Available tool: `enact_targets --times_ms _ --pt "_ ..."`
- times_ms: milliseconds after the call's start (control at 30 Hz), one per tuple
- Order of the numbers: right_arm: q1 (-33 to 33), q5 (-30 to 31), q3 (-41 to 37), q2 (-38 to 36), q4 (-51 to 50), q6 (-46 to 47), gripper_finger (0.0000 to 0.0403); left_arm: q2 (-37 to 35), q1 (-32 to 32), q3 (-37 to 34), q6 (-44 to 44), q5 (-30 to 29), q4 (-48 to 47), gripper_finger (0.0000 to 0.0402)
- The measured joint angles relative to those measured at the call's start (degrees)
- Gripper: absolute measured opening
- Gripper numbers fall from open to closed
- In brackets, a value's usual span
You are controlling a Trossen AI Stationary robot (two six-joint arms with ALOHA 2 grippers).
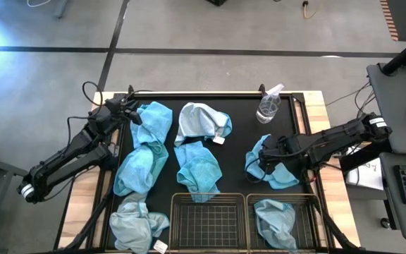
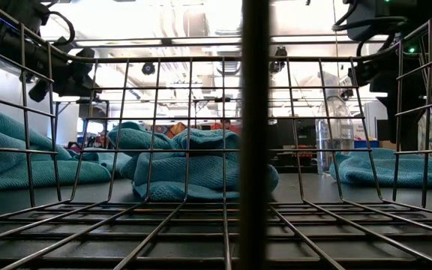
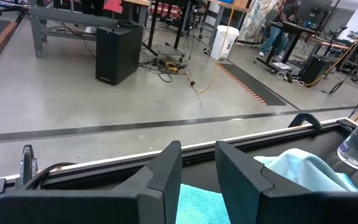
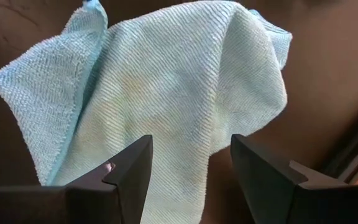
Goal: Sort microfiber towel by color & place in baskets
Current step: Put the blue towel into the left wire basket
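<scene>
Several microfiber towels lie on the black table top. Turquoise ones are at the far left (image 1: pixel 154 120), the left (image 1: pixel 141 166) and the middle (image 1: pixel 198 169). Pale grey-blue ones are at the far middle (image 1: pixel 201 121) and the near left corner (image 1: pixel 138 224). Two wire baskets stand at the near edge; the left one (image 1: pixel 208 219) has nothing in it, and the right one (image 1: pixel 314 212) holds a pale blue towel (image 1: pixel 275 222). My right gripper (image 4: pixel 191 168) points down, open, over a light blue towel (image 4: pixel 185 81) at the right (image 1: pixel 277 176). My left gripper (image 3: pixel 197 168) waits open at the far left corner.
A clear spray bottle (image 1: pixel 268 106) stands at the table's far right, beyond the right-hand towel. A raised rim (image 3: pixel 241 140) runs along the table's far edge. Bare black surface shows between the towels.
</scene>
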Motion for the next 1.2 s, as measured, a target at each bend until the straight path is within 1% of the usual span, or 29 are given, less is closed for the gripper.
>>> enact_targets --times_ms 333,600,867,933,1000,1067,1200 --pt "0.0 -2.16 -3.82 0.0 4.43 0.66 0.0212 0.0 0.0 0.0 0.0 0.0 0.0 0.0084" --pt "-0.07 -7.39 -8.16 0.0 12.29 0.66 0.0212 0.0 0.01 0.0 0.0 0.0 -0.15 0.0084" --pt "-0.07 -7.6 -9.42 0.0 13.96 0.63 0.0209 0.0 0.0 0.0 0.0 0.0 -0.16 0.0084" --pt "-0.07 -7.77 -9.44 0.0 14.04 0.63 0.0199 0.0 0.01 0.0 0.0 0.0 -0.17 0.0084" --pt "-0.09 -7.82 -9.46 0.0 14.17 0.63 0.0179 0.0 0.02 0.0 0.0 0.0 -0.17 0.0084" --pt "-0.09 -7.82 -9.46 0.0 14.23 0.63 0.0152 0.0 0.02 0.0 0.0 0.0 -0.17 0.0084" --pt "-0.08 -7.82 -9.46 0.0 14.38 0.63 0.0085 0.0 0.0 0.0 0.0 0.0 -0.17 0.0084"
